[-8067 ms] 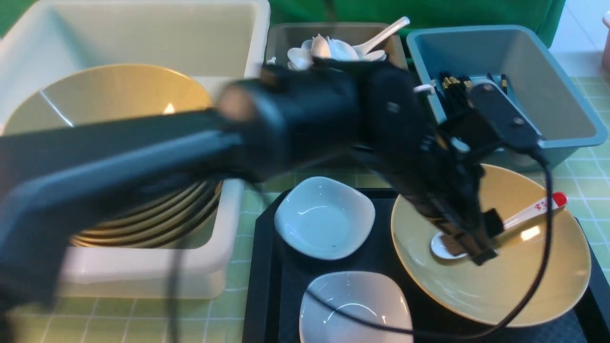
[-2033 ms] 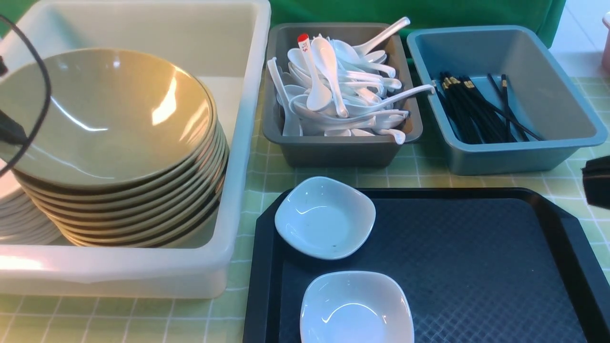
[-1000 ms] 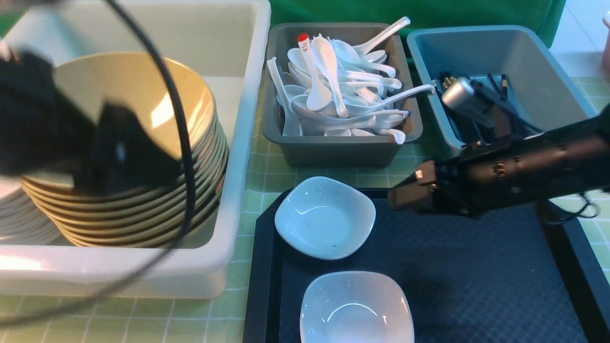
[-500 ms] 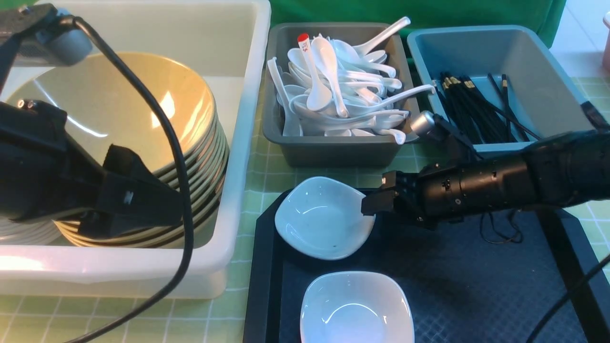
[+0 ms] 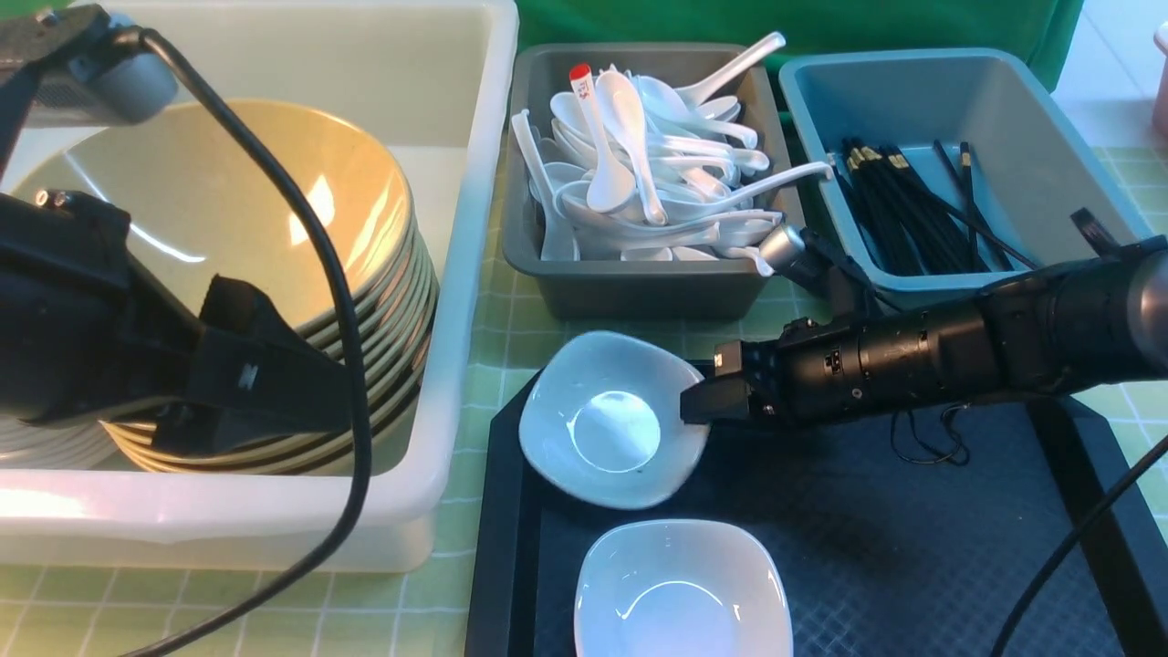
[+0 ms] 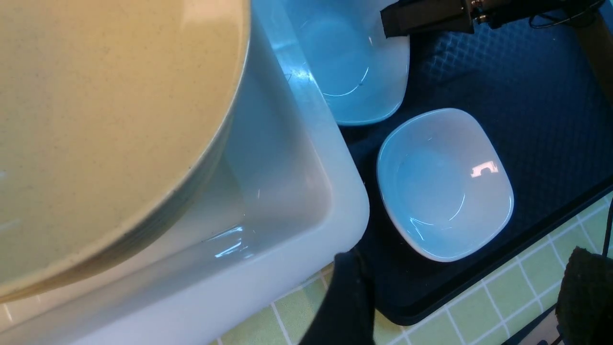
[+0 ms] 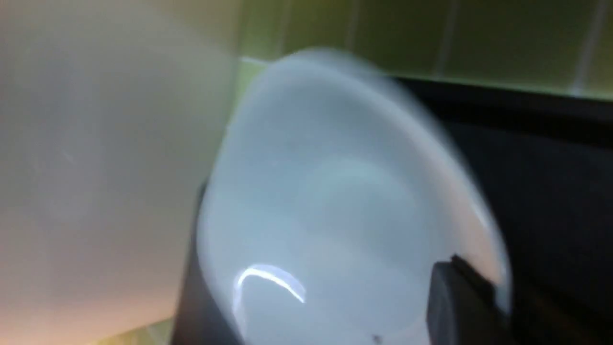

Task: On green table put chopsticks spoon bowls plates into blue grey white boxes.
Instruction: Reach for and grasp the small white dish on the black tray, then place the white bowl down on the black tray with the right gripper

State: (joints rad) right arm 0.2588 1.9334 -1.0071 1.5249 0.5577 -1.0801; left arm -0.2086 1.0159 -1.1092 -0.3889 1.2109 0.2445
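Above the green table (image 5: 411, 611), the right gripper (image 5: 695, 408) pinches a tilted bowl (image 5: 602, 429); green backdrop (image 5: 867, 18) behind. The left gripper (image 6: 467, 297) grips a stack of cream dishes.

**What else I see on my feed**

A black tray (image 5: 912, 547) fills the near right of my front view. Its floor has a raised diamond texture, its rim is smooth and its far left corner is cut off at an angle. Behind it I see a heap of mostly white soup spoons (image 5: 657, 182), handles pointing every way, one sticking up and back. A green backdrop (image 5: 821, 23) closes off the far side. At the far right edge I make out a sliver of something pink (image 5: 1161, 82), too little to identify.
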